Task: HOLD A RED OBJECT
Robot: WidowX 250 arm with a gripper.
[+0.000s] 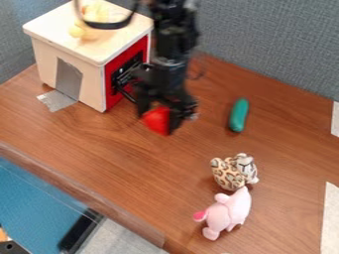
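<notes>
Apparently the red object is already clamped in the end effector, its rounded, tapering lower part poking out between the black fingers; whether it touches the bench beneath, I cannot tell. By its look it should be light, smooth, perhaps a little slippery, and either plush or hollow plastic; nothing suggests it is fragile. The widest part, level with the fingers, is where to keep hold, since pressure on the narrowing end could squeeze it out downward. A moderate, even grip should do.

Just beside it, up and left, stands the toy box with its red front, the nearest thing to knock, so any shift is best made away from that corner. To the right lies a green toy; lower right, the spotted plush touches the pink plush. The wood between the arm and the front edge offers the easiest room, with a drop past that edge. The grey partition bounds the back.
</notes>
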